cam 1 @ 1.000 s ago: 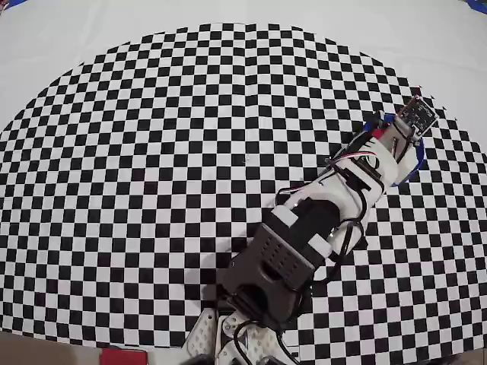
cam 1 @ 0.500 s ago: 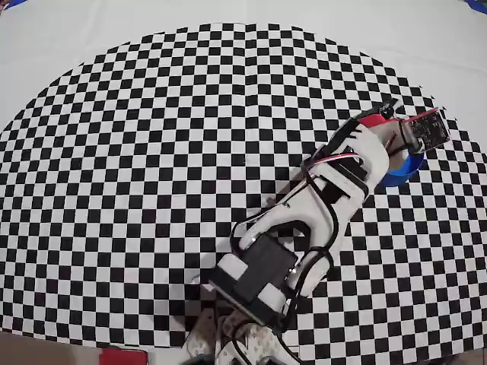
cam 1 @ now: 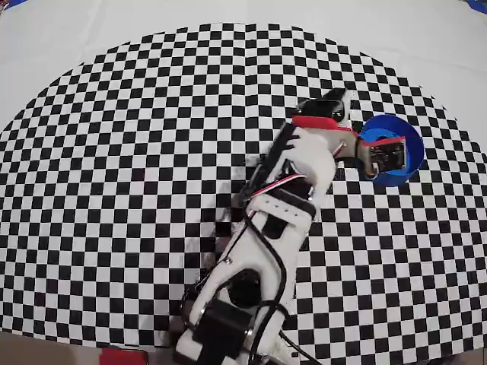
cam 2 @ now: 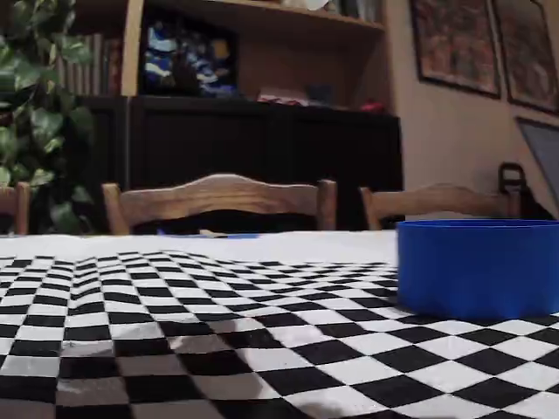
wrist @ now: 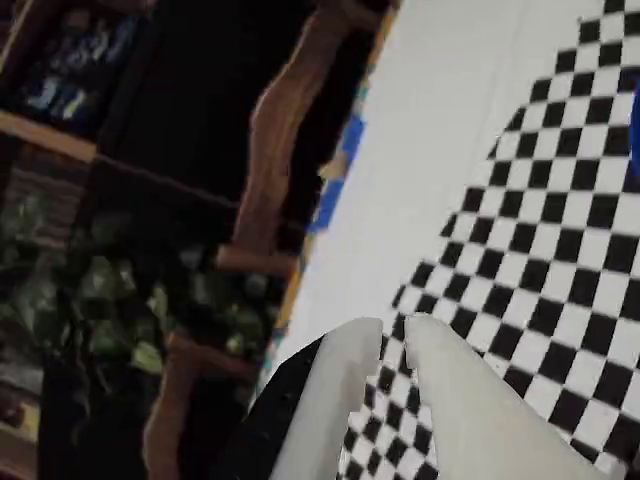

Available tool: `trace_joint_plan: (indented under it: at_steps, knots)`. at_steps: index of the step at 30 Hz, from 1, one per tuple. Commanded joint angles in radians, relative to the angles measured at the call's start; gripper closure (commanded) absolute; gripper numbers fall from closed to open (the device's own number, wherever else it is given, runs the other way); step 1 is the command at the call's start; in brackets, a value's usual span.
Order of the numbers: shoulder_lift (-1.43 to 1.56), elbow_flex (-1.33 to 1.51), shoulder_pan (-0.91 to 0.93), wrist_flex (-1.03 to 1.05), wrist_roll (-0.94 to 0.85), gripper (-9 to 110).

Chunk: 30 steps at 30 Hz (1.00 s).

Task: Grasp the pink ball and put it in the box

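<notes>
Pincer: the pincer [wrist: 392, 330] shows two pale fingertips almost touching, only a sliver between them, nothing gripped; closed and empty.
Arm: in the overhead view its wrist hangs over the blue box [cam 1: 406, 140].
Pink ball: not seen in any view; possibly inside the box under the wrist, which cannot be confirmed.
Progress: judged at or past the drop, with only the pull-back left, if the ball is indeed in the box.
Counter: the counter [cam 1: 114, 190] wears a black-and-white checkered cloth.
Room: wooden chairs [cam 2: 218, 201], dark shelves and a leafy plant [cam 2: 31, 105] behind.
</notes>
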Motion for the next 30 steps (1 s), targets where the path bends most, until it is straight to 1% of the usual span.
trace_joint_plan:
  at_steps: [1,7,11,17,23,30]
  knots:
    - [0.166,0.106,-0.054,-0.006,0.052,101]
    - [0.428,0.308,-0.144,0.060,0.103,101]
    - [0.603,0.402,-0.204,0.156,0.126,101]
    - [0.785,0.497,-0.291,0.301,0.153,101]
    - [0.881,0.511,-0.356,0.477,0.207,101]
    - [0.933,0.522,-0.413,0.641,0.218,101]
